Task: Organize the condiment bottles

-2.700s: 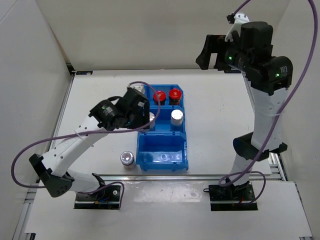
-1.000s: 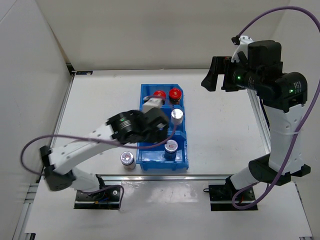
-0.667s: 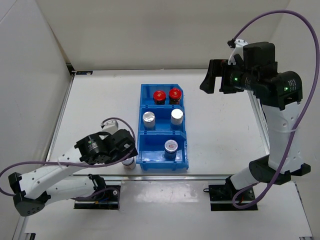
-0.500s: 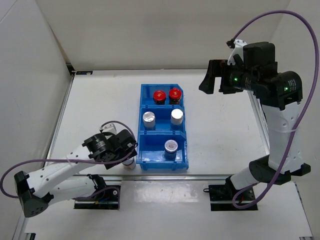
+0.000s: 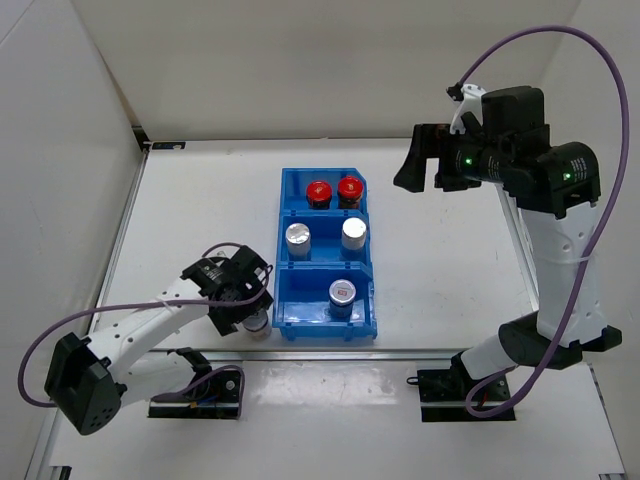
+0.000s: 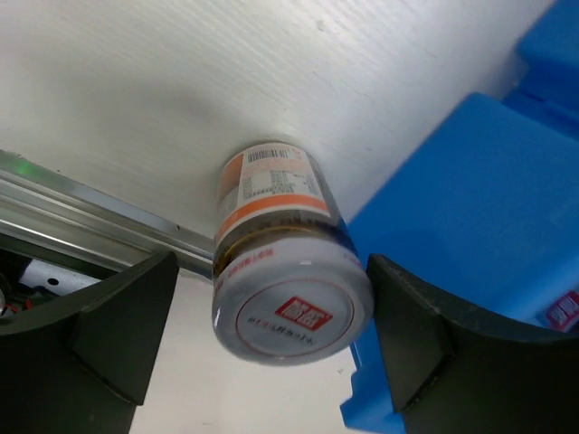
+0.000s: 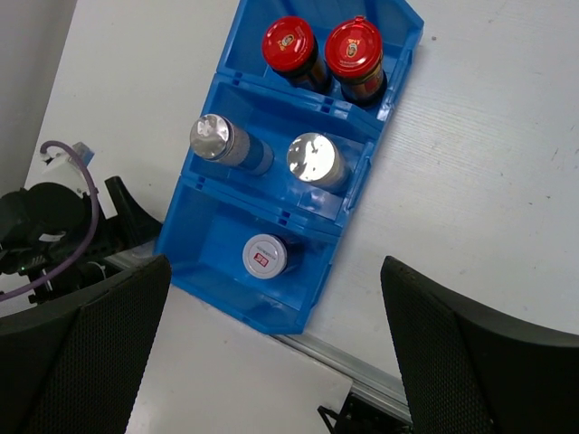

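Five bottles (image 5: 343, 291) stand upright inside the blue bin (image 5: 325, 328).

Two red-capped bottles (image 5: 318, 192) stood upright in the far compartment of the blue bin (image 5: 310, 325), two taller silver-capped bottles (image 5: 298, 238) in the middle, one short silver-capped bottle (image 5: 342, 294) nearest. Its orange-labelled twin (image 6: 289, 289) stood outside, just beside the bin.
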Robot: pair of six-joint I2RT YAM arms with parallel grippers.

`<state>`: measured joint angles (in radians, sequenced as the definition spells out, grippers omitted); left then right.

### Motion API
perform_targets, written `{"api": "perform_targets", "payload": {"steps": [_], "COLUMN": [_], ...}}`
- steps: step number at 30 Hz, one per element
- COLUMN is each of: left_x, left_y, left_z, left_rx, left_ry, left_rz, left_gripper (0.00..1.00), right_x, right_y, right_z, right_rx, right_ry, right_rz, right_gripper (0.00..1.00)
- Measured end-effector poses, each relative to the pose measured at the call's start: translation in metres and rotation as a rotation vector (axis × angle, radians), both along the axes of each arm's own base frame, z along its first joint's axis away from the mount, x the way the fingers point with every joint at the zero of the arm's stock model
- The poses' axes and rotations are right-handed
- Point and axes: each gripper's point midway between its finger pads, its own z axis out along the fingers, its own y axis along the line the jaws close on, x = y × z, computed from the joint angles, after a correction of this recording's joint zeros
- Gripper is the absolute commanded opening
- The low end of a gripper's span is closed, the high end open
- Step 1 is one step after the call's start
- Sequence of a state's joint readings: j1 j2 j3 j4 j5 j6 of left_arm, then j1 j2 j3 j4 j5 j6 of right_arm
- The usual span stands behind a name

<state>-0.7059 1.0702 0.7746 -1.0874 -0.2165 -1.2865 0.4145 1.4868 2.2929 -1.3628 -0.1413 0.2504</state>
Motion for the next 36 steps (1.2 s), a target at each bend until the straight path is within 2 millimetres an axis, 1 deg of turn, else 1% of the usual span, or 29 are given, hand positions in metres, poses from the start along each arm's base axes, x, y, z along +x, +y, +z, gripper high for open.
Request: {"api": "perform_targets", "payload": {"steps": [3, 4, 6, 7, 9, 10, 12, 13, 14, 16, 19, 22, 24, 26, 28, 30, 32, 34, 36], "left_x": [0.0, 0.0, 0.001, 0.001, 0.001, 0.001, 0.004, 0.006, 0.01, 0.019, 0.036, 0.052, 0.058, 0.058, 0.057, 0.057, 0.055, 0.051, 0.046], "left_y": [0.0, 0.0, 0.0, 0.001, 0.003, 0.004, 0.006, 0.006, 0.004, 0.0, -0.006, -0.015, -0.022, -0.034, -0.053, -0.073, -0.09, -0.1, -0.103], "left_z": [-0.005, -0.005, -0.004, -0.003, 0.001, 0.004, 0.02, 0.028, 0.042, 0.068, 0.117, 0.159, 0.172, 0.172, 0.16, 0.139, 0.108, 0.08, 0.055], "left_rx": [0.005, 0.005, 0.002, 0.004, 0.011, 0.017, 0.024, 0.025, 0.02, -0.003, -0.049, -0.09, -0.09, -0.072, -0.052, -0.028, 0.007, 0.038, 0.065], "left_ry": [0.027, 0.027, 0.026, 0.027, 0.031, 0.031, 0.021, 0.01, -0.01, -0.063, -0.167, -0.264, -0.304, -0.314, -0.298, -0.268, -0.227, -0.188, -0.154], "left_rz": [-0.004, -0.009, -0.013, -0.017, -0.017, -0.015, -0.011, -0.011, -0.01, -0.006, 0.003, -0.01, -0.054, -0.136, -0.242, -0.333, -0.409, -0.464, -0.508], "left_gripper": [0.8, 0.78, 0.68, 0.58, 0.45, 0.34, 0.23, 0.13, 0.11, 0.11, 0.11, 0.11, 0.11, 0.11, 0.11, 0.11, 0.11, 0.11, 0.12], "right_x": [0.0, 0.0, 0.0, 0.0, 0.0, -0.001, -0.001, -0.001, -0.001, -0.001, -0.001, -0.001, -0.002, -0.002, -0.003, -0.003, -0.002, -0.002, -0.002], "right_y": [0.0, 0.0, 0.0, 0.0, 0.0, 0.0, -0.001, -0.001, -0.001, -0.001, -0.001, -0.001, -0.001, -0.001, -0.001, -0.002, -0.004, -0.005, -0.006], "right_z": [-0.005, -0.006, -0.007, -0.007, -0.006, -0.006, -0.006, -0.005, -0.005, -0.005, -0.007, -0.009, -0.01, -0.01, -0.01, -0.009, -0.009, -0.008, -0.008], "right_rx": [-0.007, -0.008, -0.009, -0.009, -0.008, -0.008, -0.008, -0.007, -0.008, -0.008, -0.01, -0.012, -0.014, -0.013, -0.013, -0.015, -0.018, -0.021, -0.024], "right_ry": [0.016, 0.019, 0.02, 0.021, 0.019, 0.019, 0.017, 0.016, 0.015, 0.016, 0.021, 0.027, 0.031, 0.03, 0.028, 0.025, 0.021, 0.017, 0.013], "right_rz": [0.0, 0.0, 0.0, 0.0, 0.0, 0.0, -0.001, -0.001, -0.001, -0.001, 0.0, -0.001, 0.0, 0.0, -0.001, -0.005, -0.011, -0.016, -0.022], "right_gripper": [1.0, 1.0, 1.0, 1.0, 1.0, 1.0, 1.0, 1.0, 1.0, 1.0, 1.0, 1.0, 1.0, 1.0, 1.0, 1.0, 1.0, 1.0, 1.0]}}
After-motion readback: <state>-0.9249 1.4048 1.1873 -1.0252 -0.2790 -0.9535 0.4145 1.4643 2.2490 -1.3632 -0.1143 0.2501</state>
